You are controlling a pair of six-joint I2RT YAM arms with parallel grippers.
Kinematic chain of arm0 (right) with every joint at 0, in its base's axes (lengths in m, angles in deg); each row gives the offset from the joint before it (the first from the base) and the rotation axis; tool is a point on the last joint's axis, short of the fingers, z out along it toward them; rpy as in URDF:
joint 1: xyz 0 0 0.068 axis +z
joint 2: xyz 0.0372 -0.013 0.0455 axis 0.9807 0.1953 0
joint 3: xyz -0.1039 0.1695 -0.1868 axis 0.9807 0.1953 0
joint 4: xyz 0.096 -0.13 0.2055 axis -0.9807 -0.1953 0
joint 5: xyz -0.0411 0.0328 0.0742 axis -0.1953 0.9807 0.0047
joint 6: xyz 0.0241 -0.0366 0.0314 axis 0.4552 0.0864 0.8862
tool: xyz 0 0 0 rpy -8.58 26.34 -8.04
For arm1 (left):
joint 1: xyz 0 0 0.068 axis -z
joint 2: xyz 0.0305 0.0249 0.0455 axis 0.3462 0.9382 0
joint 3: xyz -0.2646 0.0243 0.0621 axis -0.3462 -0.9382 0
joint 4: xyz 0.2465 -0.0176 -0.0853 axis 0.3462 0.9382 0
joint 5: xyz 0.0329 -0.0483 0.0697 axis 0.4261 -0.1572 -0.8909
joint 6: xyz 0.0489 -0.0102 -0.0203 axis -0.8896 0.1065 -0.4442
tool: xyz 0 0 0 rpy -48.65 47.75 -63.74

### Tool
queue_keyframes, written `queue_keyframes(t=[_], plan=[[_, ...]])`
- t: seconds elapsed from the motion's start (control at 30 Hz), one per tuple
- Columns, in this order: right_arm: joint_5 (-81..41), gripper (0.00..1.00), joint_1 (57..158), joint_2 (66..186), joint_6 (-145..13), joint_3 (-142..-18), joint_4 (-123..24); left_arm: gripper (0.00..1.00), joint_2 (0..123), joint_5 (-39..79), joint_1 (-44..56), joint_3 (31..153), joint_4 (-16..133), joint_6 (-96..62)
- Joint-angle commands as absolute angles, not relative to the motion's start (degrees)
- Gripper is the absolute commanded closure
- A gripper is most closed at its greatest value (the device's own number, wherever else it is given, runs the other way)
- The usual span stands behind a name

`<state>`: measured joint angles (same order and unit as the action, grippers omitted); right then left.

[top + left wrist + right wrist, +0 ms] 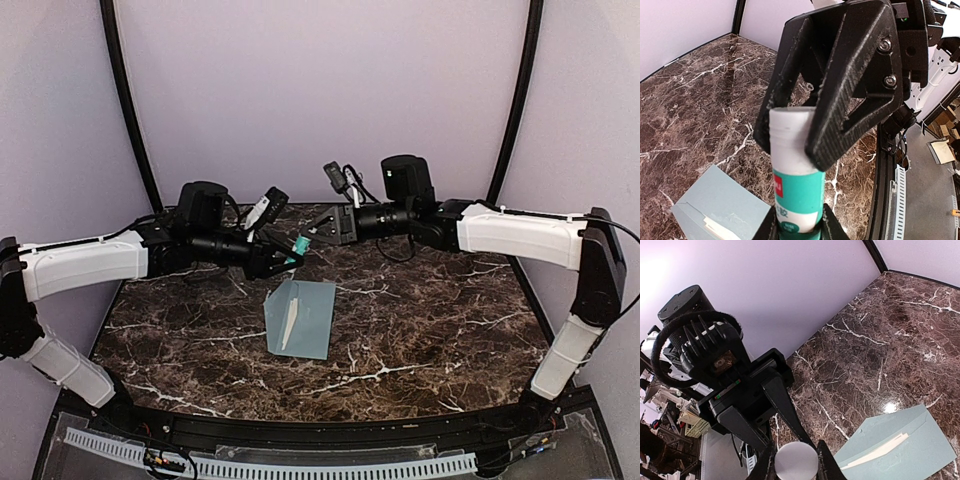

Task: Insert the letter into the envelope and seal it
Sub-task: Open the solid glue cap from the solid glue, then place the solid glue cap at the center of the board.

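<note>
With the left pincer (799,227) clamped on the glue stick (797,195) and the right pincer (796,462) closed round its cap (790,125), the stick could be dropped onto the envelope (305,318), which is laid flat on the worktop (430,320) below, if the cap is jerked off.

Operator: What text does the glue stick (795,165) carry?
Technician: A red patch (778,186) with white lettering sits at the top of its green band, and smaller white characters (783,213) follow below. The patch's lettering is only partly in view; the characters below include 胶 ('glue').
Operator: And the envelope (312,315)?
Technician: It shows nothing readable.
</note>
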<state>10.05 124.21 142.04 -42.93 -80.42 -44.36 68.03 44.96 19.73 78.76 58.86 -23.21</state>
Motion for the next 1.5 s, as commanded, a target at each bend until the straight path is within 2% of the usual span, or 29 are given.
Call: queue_keyframes(t=[0.0,0.97,1.23,1.47], plan=[[11.0,0.87,124.2,141.3,-41.5,-80.7,-39.5,1.0,66.2,44.5,19.7,78.3,58.4,-23.4],[8.7,0.89,121.0,136.7,-41.5,-78.4,-40.1,1.0,68.9,43.4,19.8,80.0,62.3,-24.4],[1.7,0.89,120.1,133.7,-45.0,-78.2,-44.5,1.0,68.0,43.0,19.6,79.8,62.0,-23.7],[-12.1,0.89,120.5,133.7,-51.4,-79.1,-55.1,1.0,60.5,50.9,4.0,76.5,53.1,-15.2]])
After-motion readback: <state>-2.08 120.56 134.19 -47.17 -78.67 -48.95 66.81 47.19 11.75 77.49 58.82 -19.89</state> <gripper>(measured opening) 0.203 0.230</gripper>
